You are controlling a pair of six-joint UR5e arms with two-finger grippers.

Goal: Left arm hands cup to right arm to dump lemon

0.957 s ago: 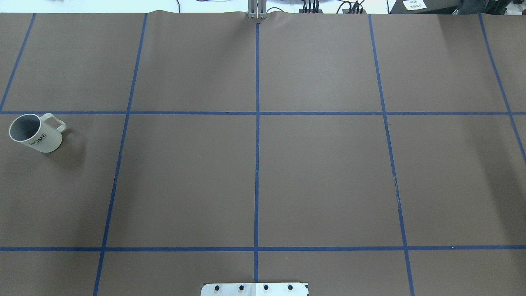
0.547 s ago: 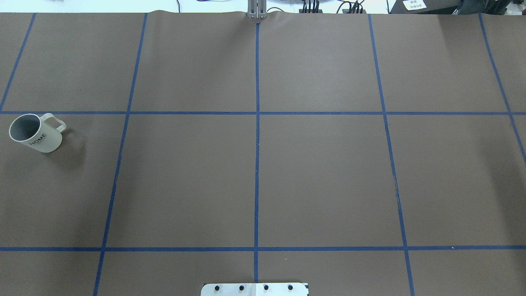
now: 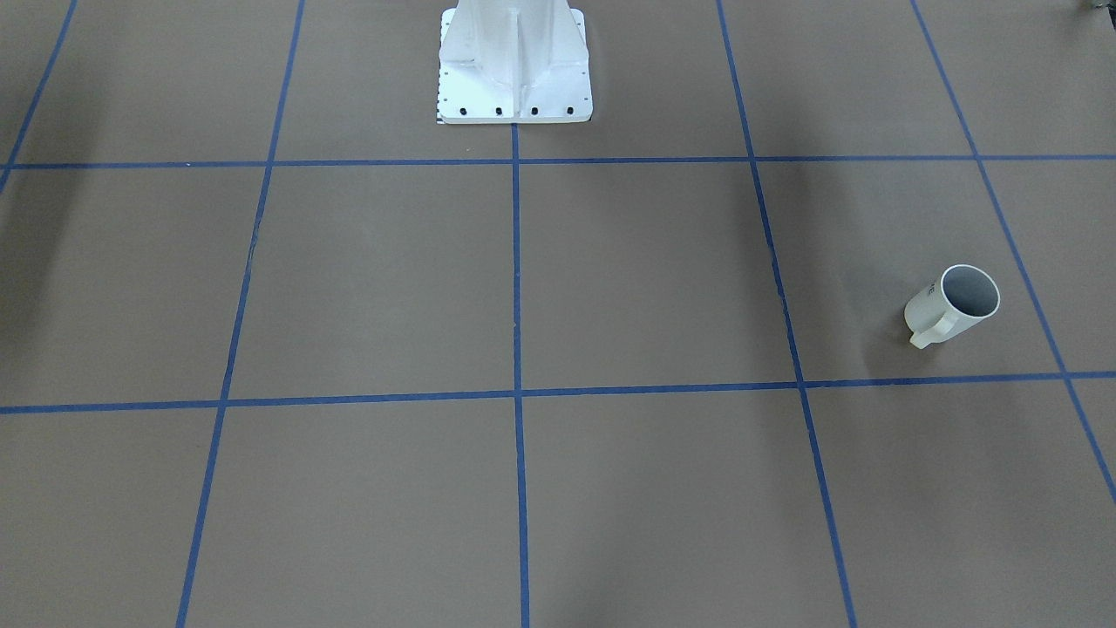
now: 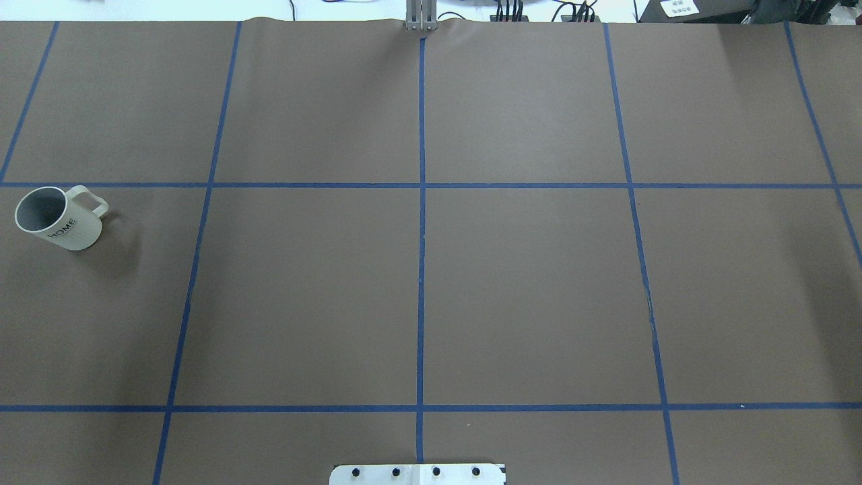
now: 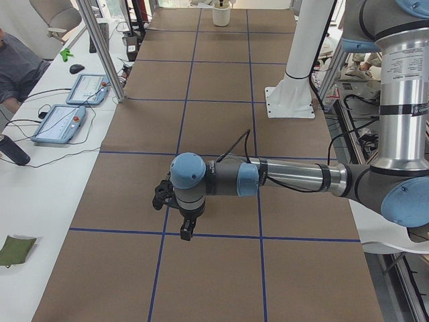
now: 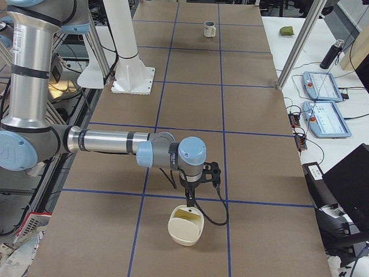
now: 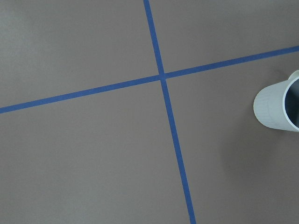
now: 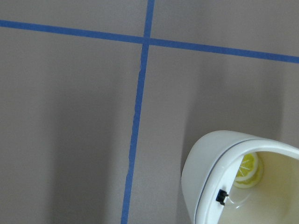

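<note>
Brown surface [image 4: 539, 283], blue tape grid [image 4: 421, 269]. Cup [image 4: 57, 217] stands near left gripper [image 5: 188, 231], apart from it. Lemon [image 8: 247, 170] lies in cream tub [image 6: 184, 231] just beside right gripper [image 6: 190, 199]. Both grippers' opening: cannot tell. Tablets [image 6: 326, 115] on side bench [image 6: 314, 57].

You're seeing the right arm [image 6: 109, 141] stretched low across the brown table [image 6: 253, 156], the right gripper [image 6: 190, 199] pointing down just above a cream tub [image 6: 181, 238]. Open or closed, you can't tell. Far end: the cup [image 6: 210, 29], upright.

Cup [image 4: 71, 229] leftward, lemon [image 8: 246, 170] seemingly inside container [image 8: 205, 172]
</note>
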